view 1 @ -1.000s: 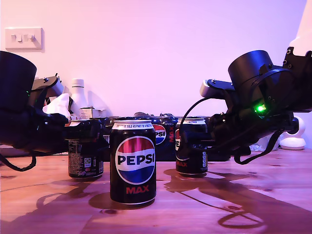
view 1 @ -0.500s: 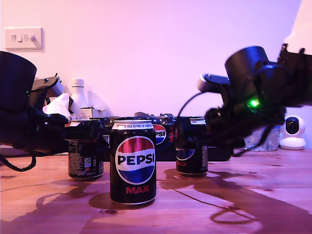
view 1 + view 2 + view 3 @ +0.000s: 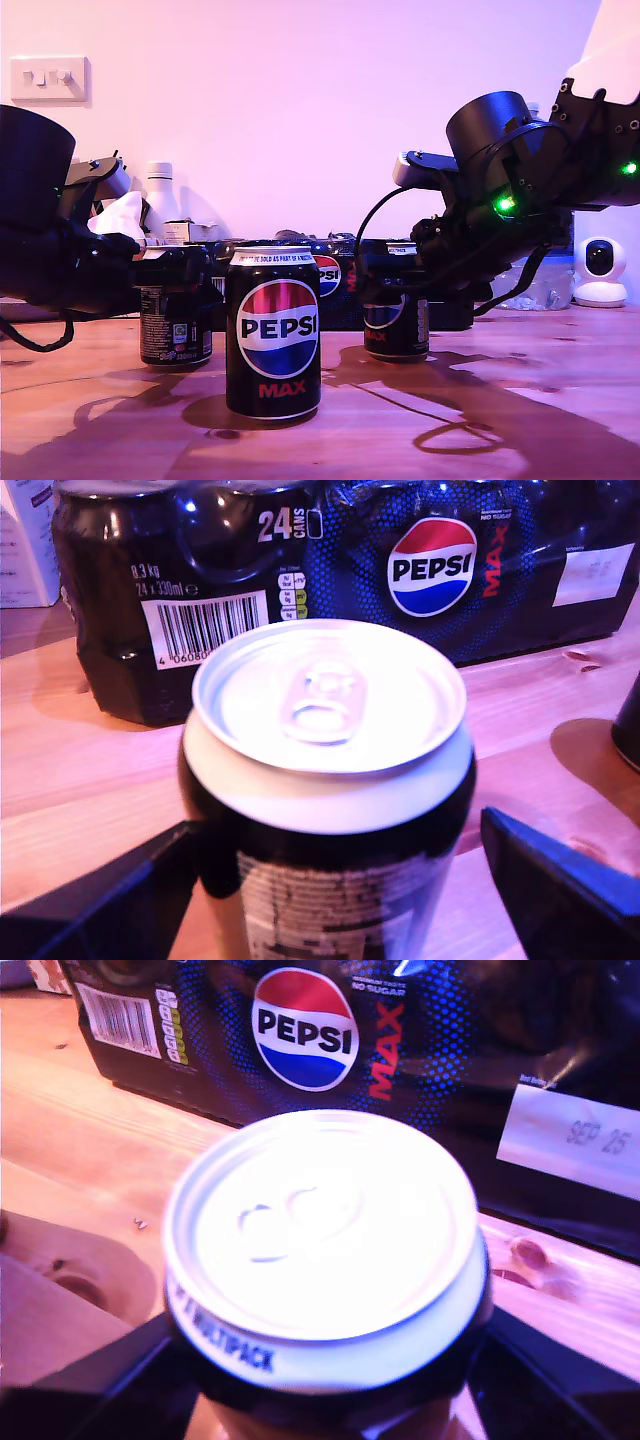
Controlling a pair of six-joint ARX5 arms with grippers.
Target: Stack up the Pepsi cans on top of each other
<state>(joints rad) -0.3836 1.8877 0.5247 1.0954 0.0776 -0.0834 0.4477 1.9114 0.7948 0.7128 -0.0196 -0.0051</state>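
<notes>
A plain pale wall (image 3: 300,110), washed in pink-violet light, rises behind a wooden table (image 3: 560,400) marked with knots and grain. A white double light switch (image 3: 47,78) sits high at the exterior view's left. Dark shadows fall across the tabletop, which glows orange under the coloured light.

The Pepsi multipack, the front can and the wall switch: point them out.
Pepsi multipack (image 3: 430,570): first wrist view, on its logo.
Front can (image 3: 273,333): exterior view, on its logo.
Wall switch (image 3: 47,78): exterior view, plate centre.
</notes>
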